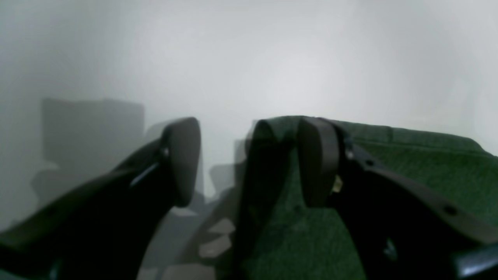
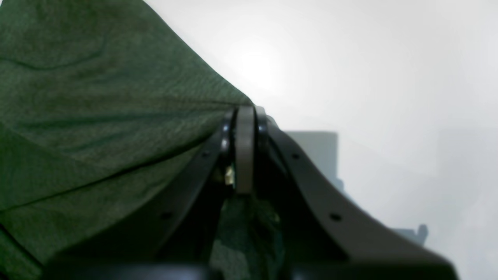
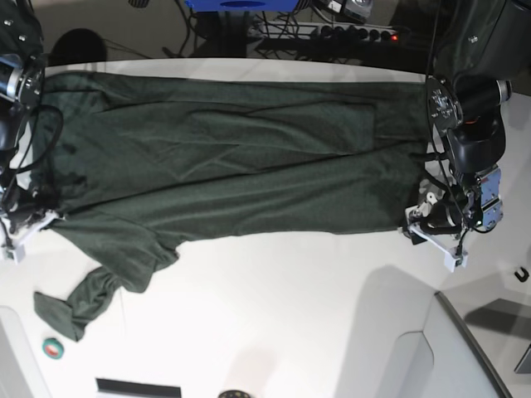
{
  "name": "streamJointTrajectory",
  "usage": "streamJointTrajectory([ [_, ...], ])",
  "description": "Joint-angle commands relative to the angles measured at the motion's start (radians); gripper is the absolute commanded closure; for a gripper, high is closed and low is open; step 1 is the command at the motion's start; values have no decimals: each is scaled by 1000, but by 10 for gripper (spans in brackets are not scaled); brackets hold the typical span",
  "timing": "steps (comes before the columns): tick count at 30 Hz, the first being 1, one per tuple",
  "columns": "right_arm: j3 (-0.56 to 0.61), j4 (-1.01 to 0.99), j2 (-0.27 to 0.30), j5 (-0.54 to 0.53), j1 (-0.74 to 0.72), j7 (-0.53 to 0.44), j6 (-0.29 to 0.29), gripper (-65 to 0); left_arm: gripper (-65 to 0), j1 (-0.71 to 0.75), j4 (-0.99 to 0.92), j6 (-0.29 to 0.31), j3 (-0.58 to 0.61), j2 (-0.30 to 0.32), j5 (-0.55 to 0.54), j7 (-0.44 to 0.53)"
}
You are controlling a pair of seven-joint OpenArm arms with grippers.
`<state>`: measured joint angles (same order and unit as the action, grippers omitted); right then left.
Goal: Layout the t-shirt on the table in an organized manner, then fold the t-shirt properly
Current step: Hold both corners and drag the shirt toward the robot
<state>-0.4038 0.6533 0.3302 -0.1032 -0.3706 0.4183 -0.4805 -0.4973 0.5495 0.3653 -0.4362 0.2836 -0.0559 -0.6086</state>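
The dark green t-shirt (image 3: 232, 157) lies stretched wide across the white table (image 3: 290, 315), with a bunched sleeve (image 3: 83, 298) trailing off at the lower left. My right gripper (image 2: 245, 151) is shut, and the t-shirt (image 2: 97, 109) pulls taut from its tips; in the base view this gripper (image 3: 29, 224) sits at the cloth's left edge. My left gripper (image 1: 249, 159) is open at the right edge of the t-shirt (image 1: 420, 163), in the base view (image 3: 431, 228). One finger (image 1: 317, 159) is over the cloth and the other finger (image 1: 181, 159) is over bare table.
A small green tape roll (image 3: 54, 348) lies near the front left corner. A black object (image 3: 137, 388) sits at the front edge. A power strip (image 3: 332, 31) and cables run behind the table. The table's curved edge (image 3: 473, 340) is at the lower right.
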Motion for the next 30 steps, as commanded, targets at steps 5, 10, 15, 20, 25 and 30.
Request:
streamJointTrajectory([
  [5, -2, 18, 19, -8, -24, -22, -7, -2, -163, 9, 5, 1, 1, -4, 0, -14],
  [10, -2, 18, 19, -8, -24, -22, -7, -2, 0, 12, 4, -1, 1, -20, 1, 19],
  [15, -2, 20, 19, -8, -31, -22, -7, -2, 0, -10, 13, -1, -2, -28, 0, 19],
  [20, -1, 20, 19, -8, -55, -23, -8, 0, 0, -37, 142, -1, -2, -27, 0, -38],
  [25, -1, 20, 19, -7, -66, -75, -8, 0, 0, -50, 280, -1, -2, -31, 0, -103],
  [30, -1, 21, 19, -7, -83, -80, -8, 0, 0, -80, 295, -1, -2, -33, 0, -130],
])
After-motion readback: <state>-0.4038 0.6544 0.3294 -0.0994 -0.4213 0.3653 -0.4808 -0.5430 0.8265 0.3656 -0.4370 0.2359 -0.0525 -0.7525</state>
